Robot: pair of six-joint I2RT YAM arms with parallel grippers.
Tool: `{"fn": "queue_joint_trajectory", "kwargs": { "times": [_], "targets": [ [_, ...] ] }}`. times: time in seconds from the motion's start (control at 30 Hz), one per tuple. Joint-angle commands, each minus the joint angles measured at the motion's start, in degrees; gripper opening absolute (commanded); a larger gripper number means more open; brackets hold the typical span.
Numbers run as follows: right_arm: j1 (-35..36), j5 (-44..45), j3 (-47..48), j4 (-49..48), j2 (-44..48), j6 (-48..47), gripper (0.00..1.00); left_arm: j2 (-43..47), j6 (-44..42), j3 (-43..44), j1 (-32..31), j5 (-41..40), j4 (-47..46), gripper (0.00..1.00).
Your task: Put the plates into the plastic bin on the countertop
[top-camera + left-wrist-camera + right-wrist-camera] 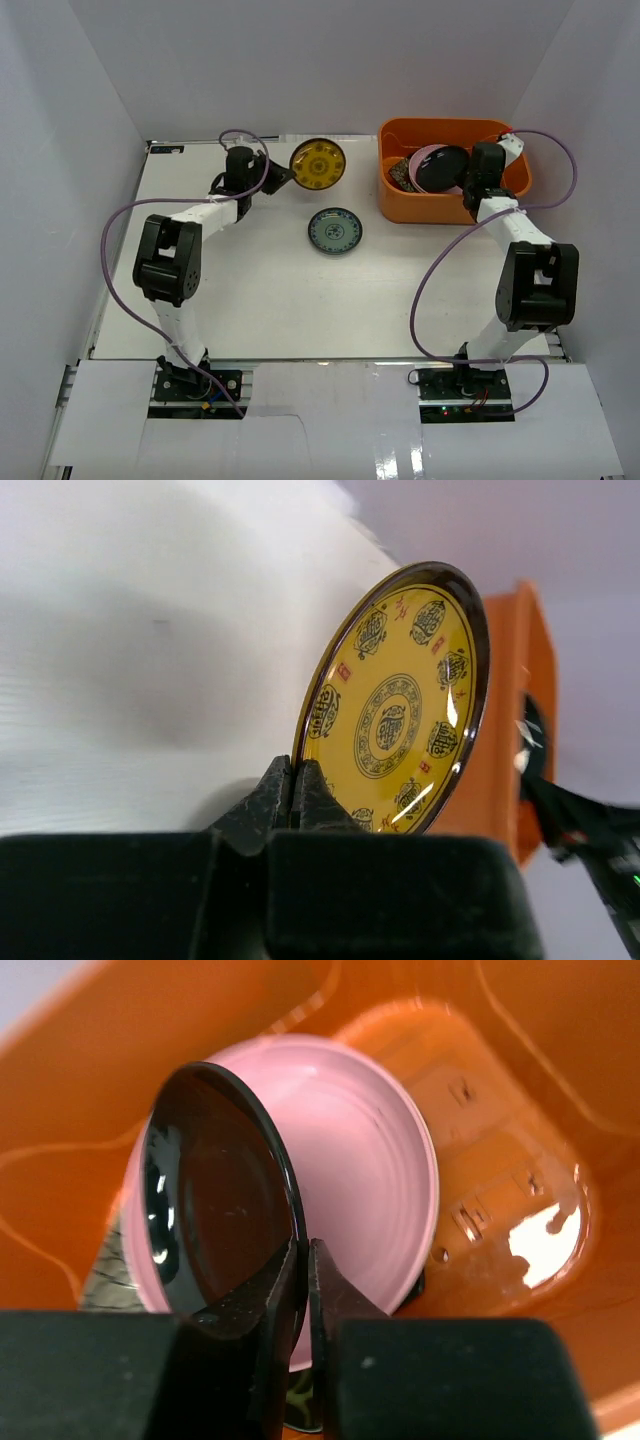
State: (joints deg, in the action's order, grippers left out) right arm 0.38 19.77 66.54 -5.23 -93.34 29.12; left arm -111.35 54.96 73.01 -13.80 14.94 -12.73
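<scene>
My left gripper [281, 176] [295, 780] is shut on the rim of the small yellow-patterned plate [318, 164] [395, 710] and holds it tilted on edge above the countertop [260, 290], left of the orange plastic bin [400, 207] [500, 730]. My right gripper [466, 186] [306, 1252] is inside the bin [500, 1080], shut on the rim of the glossy black plate [442, 168] [215, 1200], which leans against the pink plate [424, 153] [365, 1170]. The small blue-patterned plate [335, 230] lies flat on the countertop. Other plates are hidden.
A dark patterned dish [402, 174] [103, 1278] shows under the pink plate at the bin's left end. Pale walls enclose the countertop on the left, back and right. Purple cables loop off both arms.
</scene>
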Motion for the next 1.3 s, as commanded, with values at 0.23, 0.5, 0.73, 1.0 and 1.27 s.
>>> {"fn": "queue_joint_trajectory", "kwargs": {
  "times": [0.23, 0.5, 0.73, 1.0, 1.27],
  "targets": [
    [-3.0, -8.5, 2.0, -1.4, 10.6, 1.1, 0.66, 5.1, -8.0, 14.9, -15.1, -7.4, 3.8, 0.0],
    [-3.3, -16.1, -8.0, 1.0, 34.3, 1.9, 0.1, -9.0, -10.0, 39.0, -23.9, -13.9, 12.1, 0.0],
    [-3.0, -27.9, -20.7, 2.1, 51.7, 4.5, 0.09, -28.2, -9.9, 66.0, -27.7, -16.5, 20.1, 0.0],
    [-2.9, -31.1, -23.7, 8.6, 59.2, 2.4, 0.1, -33.7, -7.1, 66.7, -28.0, -14.9, 9.1, 0.66],
    [-2.8, -34.4, -25.4, 8.0, 58.6, 2.3, 0.12, -16.3, -16.9, 57.0, -27.0, -11.1, 8.7, 0.94]
  ]
}}
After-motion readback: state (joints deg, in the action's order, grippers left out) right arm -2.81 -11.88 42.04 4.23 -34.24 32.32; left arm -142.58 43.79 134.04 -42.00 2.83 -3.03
